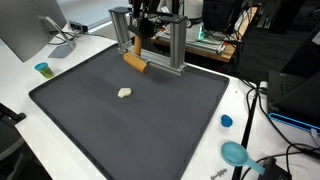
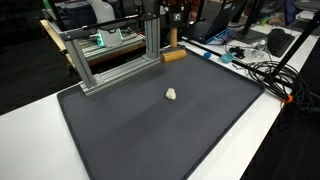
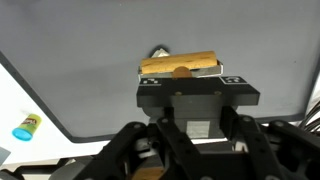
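My gripper (image 1: 143,28) hangs high at the back of the black mat (image 1: 150,125), next to the aluminium frame (image 1: 165,50). It is also in the other exterior view (image 2: 163,22). A wooden tool with a handle is held in it, above the mat. A small cream lump (image 1: 124,93) lies further out on the mat, apart from the wooden tool. The wrist view shows the gripper body (image 3: 190,150) over the wooden tool and the lump (image 3: 160,50). The fingertips are closed on the wooden tool.
A small blue cup (image 1: 42,69) and a monitor (image 1: 30,30) stand beside the mat on the white table. A blue cap (image 1: 226,121) and a teal tool (image 1: 236,153) lie on the opposite side. Cables (image 2: 255,65) crowd one table edge.
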Robot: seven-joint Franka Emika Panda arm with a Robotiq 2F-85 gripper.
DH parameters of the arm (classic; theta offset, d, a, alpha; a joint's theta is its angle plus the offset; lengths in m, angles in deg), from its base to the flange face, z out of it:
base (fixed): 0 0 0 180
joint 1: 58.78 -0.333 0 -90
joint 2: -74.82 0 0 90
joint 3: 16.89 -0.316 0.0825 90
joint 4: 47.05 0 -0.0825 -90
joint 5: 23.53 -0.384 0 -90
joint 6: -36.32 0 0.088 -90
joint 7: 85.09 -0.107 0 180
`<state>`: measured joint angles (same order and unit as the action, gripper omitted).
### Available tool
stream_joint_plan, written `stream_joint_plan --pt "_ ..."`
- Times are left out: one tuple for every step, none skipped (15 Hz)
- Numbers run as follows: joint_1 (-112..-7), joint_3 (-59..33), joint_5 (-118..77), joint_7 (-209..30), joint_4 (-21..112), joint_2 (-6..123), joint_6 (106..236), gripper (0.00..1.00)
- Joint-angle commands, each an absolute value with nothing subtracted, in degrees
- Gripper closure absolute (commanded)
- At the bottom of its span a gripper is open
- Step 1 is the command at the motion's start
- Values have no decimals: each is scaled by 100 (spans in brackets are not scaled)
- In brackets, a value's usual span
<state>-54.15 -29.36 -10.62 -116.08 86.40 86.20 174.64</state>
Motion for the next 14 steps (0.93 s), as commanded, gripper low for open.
stream_joint_plan --pt "-5527 -2490 -1551 -11302 7704 7579 17213 79" --pt "-5623 -2568 -1177 -11601 8250 8099 17396 54" --pt "-5642 -2440 -1308 -11485 8089 7860 17393 54" --pt "-5652 -2348 -1366 -11407 7966 7677 17393 54" --pt "-5660 -2302 -1391 -11376 7882 7560 17394 79" --pt "-5677 -2263 -1247 -11707 7812 7423 17388 79" --pt "-5695 -2196 -1138 -11985 7796 7340 17423 79" --pt "-5719 -2136 -1088 -12152 7788 7278 17458 79" --pt "-5738 -2077 -1073 -12293 7775 7208 17464 79" --pt "-5757 -2020 -1165 -12370 7766 7140 17502 79" --pt "-5771 -1976 -1313 -12360 7742 7084 17498 79" --pt "-5781 -1936 -1448 -12331 7727 7027 17546 79" --pt "-5792 -1903 -1576 -12302 7714 6985 17581 79" --pt "-5800 -1875 -1682 -12278 7706 6959 17620 79"
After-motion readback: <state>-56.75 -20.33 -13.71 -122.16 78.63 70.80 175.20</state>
